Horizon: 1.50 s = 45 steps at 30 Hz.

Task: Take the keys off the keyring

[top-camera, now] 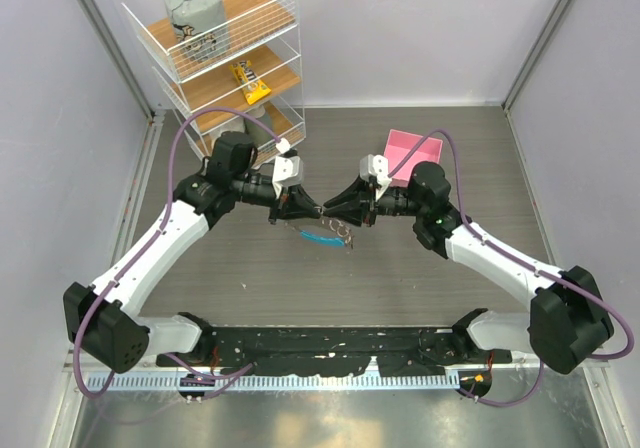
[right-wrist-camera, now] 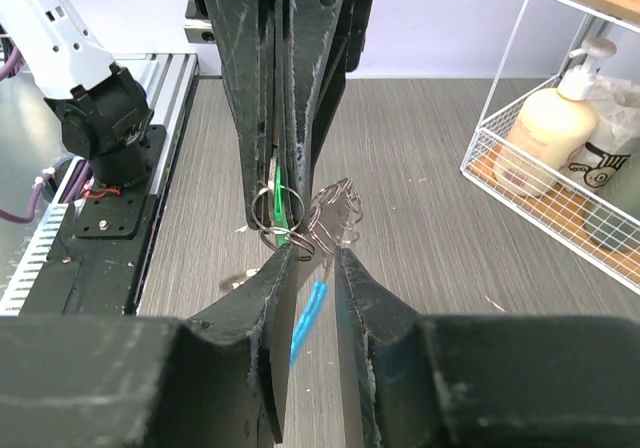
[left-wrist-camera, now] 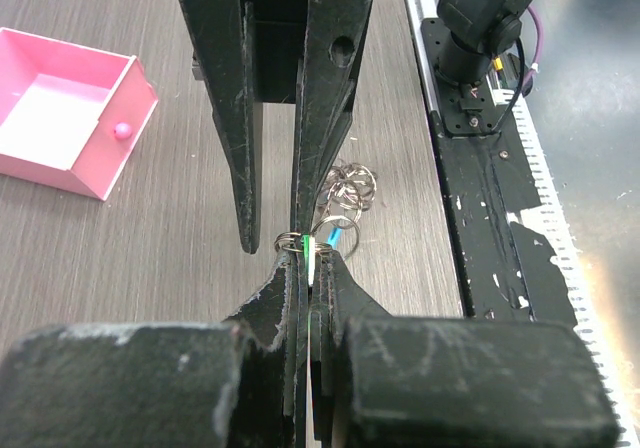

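Observation:
The green-headed key (left-wrist-camera: 308, 251) is pinched edge-on between the fingers of my left gripper (left-wrist-camera: 308, 260), which is shut on it above the table. The key also shows in the right wrist view (right-wrist-camera: 280, 200). The keyring (right-wrist-camera: 335, 218) (top-camera: 322, 232), a cluster of silver rings with a blue strip (right-wrist-camera: 310, 313), hangs from the key just under both grippers. My right gripper (right-wrist-camera: 317, 253) faces the left one tip to tip. Its jaws stand a little apart around the hanging rings, with the blue strip seen through the gap. In the top view the left gripper (top-camera: 311, 209) and right gripper (top-camera: 336, 211) nearly touch.
A pink open box (top-camera: 412, 154) sits behind the right arm, also in the left wrist view (left-wrist-camera: 60, 118). A white wire shelf (top-camera: 225, 58) with several items stands at the back left; its lower basket (right-wrist-camera: 560, 168) holds a lotion bottle. The arms' black base rail (top-camera: 320, 343) runs along the near edge.

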{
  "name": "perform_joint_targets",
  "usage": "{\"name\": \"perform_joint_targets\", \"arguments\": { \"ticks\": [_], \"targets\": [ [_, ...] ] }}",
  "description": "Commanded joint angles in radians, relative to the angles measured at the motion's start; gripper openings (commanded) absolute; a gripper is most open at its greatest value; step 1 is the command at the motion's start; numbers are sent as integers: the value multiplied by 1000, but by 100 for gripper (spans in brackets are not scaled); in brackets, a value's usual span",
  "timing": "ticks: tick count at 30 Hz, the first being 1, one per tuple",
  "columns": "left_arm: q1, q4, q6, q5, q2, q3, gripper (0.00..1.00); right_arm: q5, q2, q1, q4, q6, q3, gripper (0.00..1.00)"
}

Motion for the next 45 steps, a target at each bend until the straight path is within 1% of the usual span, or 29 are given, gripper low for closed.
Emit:
{"name": "perform_joint_targets", "arguments": {
  "ticks": [1,6,9,10,16,17,18,19,20,22,24,27,33,37,41,45],
  "targets": [
    [-6,25,11,22,-2,46,0,13,-33,6,50,5,21,26],
    [-6,20,14,17,-7,52,0,-1,-29,5,42,2,24,25],
    [-6,20,13,12,-13,58,0,-3,-17,5,36,-1,27,29],
    [-6,20,14,14,-15,58,0,-3,-14,6,28,-3,32,29],
    [-6,31,11,20,-22,51,0,3,5,9,4,-20,44,24],
    [-6,33,10,20,-21,52,0,6,5,11,-8,-26,50,23],
    [-6,34,9,18,-22,51,0,9,6,15,-15,-32,53,16],
    [-6,36,3,20,-21,52,0,9,5,17,-25,-37,55,13],
    [-6,36,3,20,-19,51,0,9,5,18,-29,-38,58,7],
    [-6,36,-6,14,-16,51,0,19,-1,26,-44,-49,61,5],
    [-6,37,-18,2,-12,54,0,45,-15,38,-81,-82,64,5],
    [-6,36,-49,-24,-5,67,0,130,-38,68,-180,-167,75,5],
    [-6,19,-95,-34,19,100,0,270,-98,135,-275,-273,72,5],
    [-5,10,-118,-55,22,115,0,354,-135,170,-276,-325,50,5],
    [-5,13,-136,-67,22,120,0,399,-153,201,-266,-371,30,5],
    [-5,10,-153,-78,31,129,0,437,-174,236,-216,-431,-14,5]
  ]
}}
